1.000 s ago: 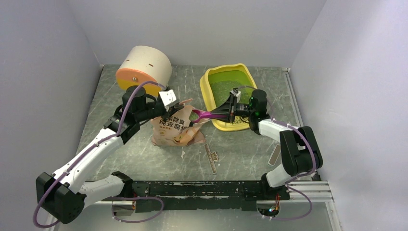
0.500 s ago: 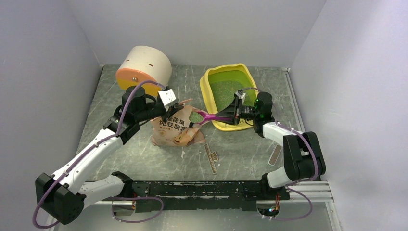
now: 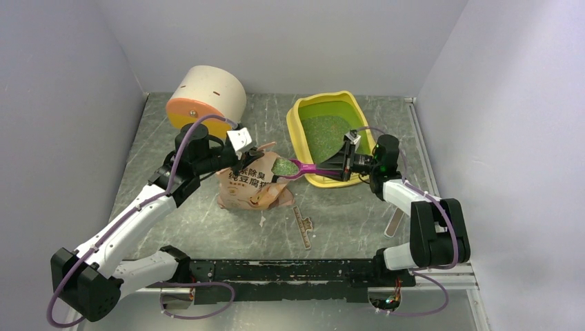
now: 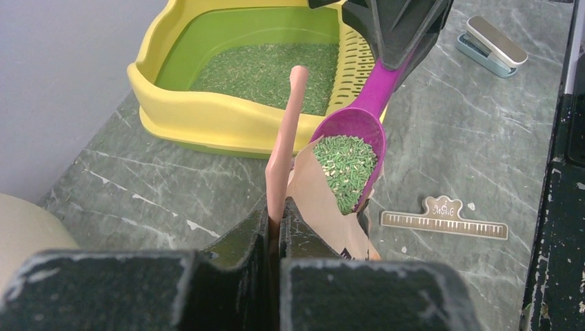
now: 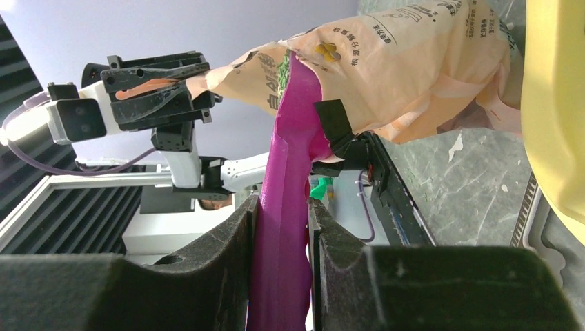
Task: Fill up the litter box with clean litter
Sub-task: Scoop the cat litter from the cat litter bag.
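Observation:
The yellow litter box (image 3: 298, 118) with a lime-green pan stands at the back right and holds a layer of greenish litter (image 3: 323, 131). My left gripper (image 3: 256, 153) is shut on the top edge of the peach-tan litter bag (image 3: 252, 185) and holds its mouth up. My right gripper (image 3: 343, 164) is shut on the handle of the magenta scoop (image 3: 303, 167). The scoop's bowl, full of green litter (image 4: 347, 165), sits at the bag's mouth, just short of the box rim (image 4: 200, 117). The right wrist view shows the handle (image 5: 290, 172) between my fingers.
A cream-and-orange cylinder (image 3: 205, 96) stands at the back left. A small ruler (image 3: 303, 224) lies in front of the bag. A stapler-like object (image 3: 394, 222) lies near the right arm's base. Walls enclose the table on three sides.
My right gripper has drawn back to the right along the box's front rim, taking the loaded scoop slightly right with it. The left arm and the bag have not moved.

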`<state>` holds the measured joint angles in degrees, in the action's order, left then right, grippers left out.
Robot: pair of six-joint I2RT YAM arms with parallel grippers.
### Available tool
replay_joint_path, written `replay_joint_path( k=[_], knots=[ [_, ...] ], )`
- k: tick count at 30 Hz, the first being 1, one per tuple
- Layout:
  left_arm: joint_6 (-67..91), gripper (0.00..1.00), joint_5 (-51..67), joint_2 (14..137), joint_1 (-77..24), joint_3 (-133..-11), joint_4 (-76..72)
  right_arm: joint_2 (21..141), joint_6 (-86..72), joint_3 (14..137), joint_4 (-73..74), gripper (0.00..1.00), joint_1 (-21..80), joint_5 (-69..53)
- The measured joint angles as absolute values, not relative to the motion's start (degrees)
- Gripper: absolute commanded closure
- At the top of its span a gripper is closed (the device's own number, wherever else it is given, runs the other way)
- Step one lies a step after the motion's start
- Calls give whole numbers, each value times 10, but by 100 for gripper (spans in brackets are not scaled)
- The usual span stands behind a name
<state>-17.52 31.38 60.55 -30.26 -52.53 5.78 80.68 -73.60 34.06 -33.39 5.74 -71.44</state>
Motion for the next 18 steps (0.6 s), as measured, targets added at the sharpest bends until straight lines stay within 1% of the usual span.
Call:
replay_joint_path(
  k=[8, 18],
  knots=[
    [-173, 95, 321, 613, -303, -525, 55, 805, -766, 335, -373, 100, 49, -724],
    [-160, 95, 311, 614, -303, -525, 50, 790, -767, 335, -369, 100, 24, -738]
  ],
)
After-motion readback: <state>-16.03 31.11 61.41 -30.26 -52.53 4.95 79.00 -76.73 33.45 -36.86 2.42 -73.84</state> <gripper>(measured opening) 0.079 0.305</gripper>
